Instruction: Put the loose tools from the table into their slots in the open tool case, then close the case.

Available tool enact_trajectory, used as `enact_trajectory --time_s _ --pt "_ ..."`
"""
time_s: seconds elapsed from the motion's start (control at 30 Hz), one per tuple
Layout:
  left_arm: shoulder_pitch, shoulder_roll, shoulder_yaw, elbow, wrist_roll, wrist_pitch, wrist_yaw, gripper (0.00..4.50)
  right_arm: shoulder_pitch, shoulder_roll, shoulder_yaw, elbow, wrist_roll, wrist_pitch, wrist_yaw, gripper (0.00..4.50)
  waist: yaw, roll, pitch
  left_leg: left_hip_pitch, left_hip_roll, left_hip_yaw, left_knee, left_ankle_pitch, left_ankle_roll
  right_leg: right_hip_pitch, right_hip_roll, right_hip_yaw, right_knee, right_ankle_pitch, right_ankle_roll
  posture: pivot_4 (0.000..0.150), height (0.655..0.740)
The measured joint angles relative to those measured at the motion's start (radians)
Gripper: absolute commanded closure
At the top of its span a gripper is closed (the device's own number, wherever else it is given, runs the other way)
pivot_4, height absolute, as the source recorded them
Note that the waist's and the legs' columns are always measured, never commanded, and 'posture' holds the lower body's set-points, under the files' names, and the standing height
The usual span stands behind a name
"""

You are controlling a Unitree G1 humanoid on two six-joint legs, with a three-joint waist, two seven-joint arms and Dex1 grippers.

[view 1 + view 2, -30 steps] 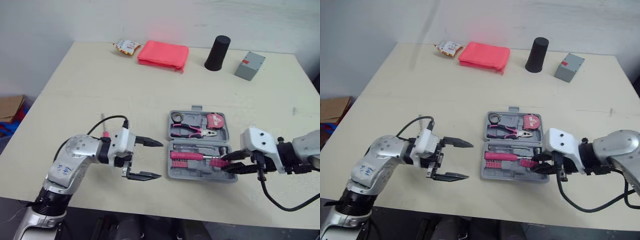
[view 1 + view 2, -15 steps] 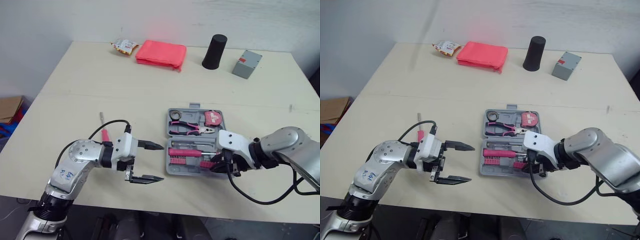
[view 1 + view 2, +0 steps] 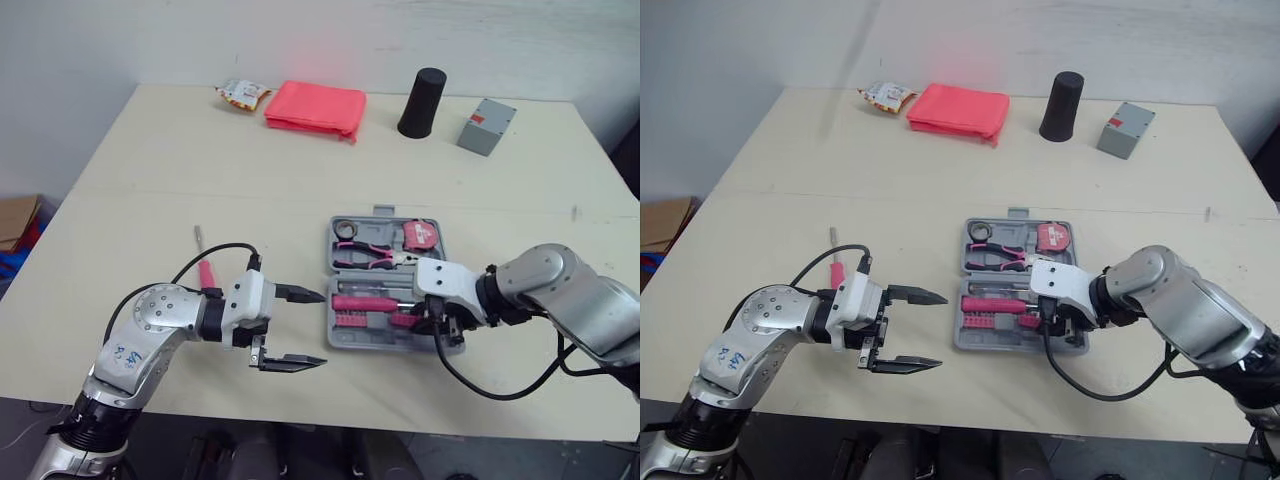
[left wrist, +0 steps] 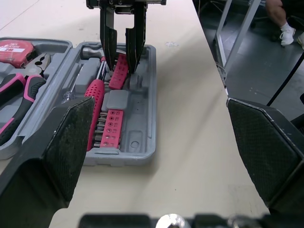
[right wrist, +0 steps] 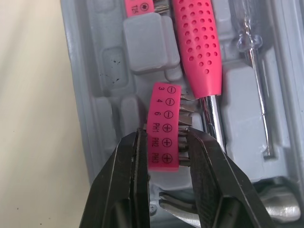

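Soft, even indoor light.
The desk (image 3: 300, 170) is bright, shadows faint; the pink pouch (image 3: 315, 107) at the far side shows clearly, not overexposed.

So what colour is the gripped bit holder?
The bit holder is pink with black markings; right wrist view.

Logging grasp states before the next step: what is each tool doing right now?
Left tool: open, holding nothing.
Right tool: shut on the pink bit holder.

Tool case (image 4: 141, 109) grey; bit holder (image 5: 165, 126) pink, black markings; screwdriver handle (image 5: 198, 42) pink, dimpled; table (image 3: 250, 170) cream.
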Motion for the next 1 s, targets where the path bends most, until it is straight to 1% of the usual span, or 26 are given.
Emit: enact_trajectory --time_s 0.2,0.37,0.73,0.8,0.83,0.9,1.0 --pt "0.020 0.011 0.006 -0.008 0.000 0.002 0.016 0.00 -0.013 0.017 0.020 0.008 -0.039 -0.068 0.066 3.72 0.004 0.000 0.000 0.000 0.000 0.000 -0.001 0.000 0.000 0.000 0.000 0.000 -0.001 0.000 0.000 0.150 0.7400" --pt "0.037 0.019 0.010 -0.011 0.000 0.002 0.026 0.00 -0.026 0.032 0.021 0.026 -0.051 -0.066 0.091 3.72 0.005 0.000 0.000 0.000 0.000 0.000 0.000 0.000 0.000 0.000 0.000 0.000 -0.001 0.000 0.000 0.150 0.7400" --pt "0.039 0.019 0.010 -0.032 0.000 0.002 0.040 0.00 -0.030 0.094 0.025 0.036 -0.072 -0.045 0.088 3.72 0.002 0.000 0.000 0.000 0.000 0.000 0.000 0.000 -0.001 0.000 0.000 0.000 0.000 0.000 -0.001 0.150 0.7400" --pt "0.041 0.019 0.010 -0.032 0.000 0.002 0.040 0.00 -0.030 0.094 0.025 0.036 -0.079 -0.053 0.087 2.69 0.002 0.000 0.000 0.000 0.000 0.000 0.000 0.000 -0.001 0.000 0.000 0.000 0.000 0.000 -0.001 0.150 0.7400" --pt "0.041 0.019 0.010 -0.032 0.000 0.002 0.040 0.00 -0.024 0.094 0.023 0.037 -0.086 -0.072 0.081 2.37 0.003 0.000 0.000 0.000 0.000 0.000 0.000 0.000 -0.001 0.000 0.000 0.000 0.000 0.000 -0.001 0.150 0.7400" --pt "0.042 0.019 0.010 -0.032 0.000 0.002 0.040 0.00 -0.011 0.095 0.013 0.040 -0.087 -0.105 0.072 1.46 0.004 0.000 0.000 0.000 0.000 0.000 0.000 0.000 -0.001 0.000 0.000 0.000 0.000 0.000 -0.001 0.150 0.7400" --pt "0.046 0.022 0.010 -0.032 0.000 0.002 0.041 0.00 0.012 0.092 -0.048 0.026 -0.048 -0.138 0.096 1.46 0.005 0.000 0.000 0.000 0.000 0.000 0.000 0.000 0.000 0.000 0.000 0.000 0.000 0.000 -0.001 0.150 0.7400"
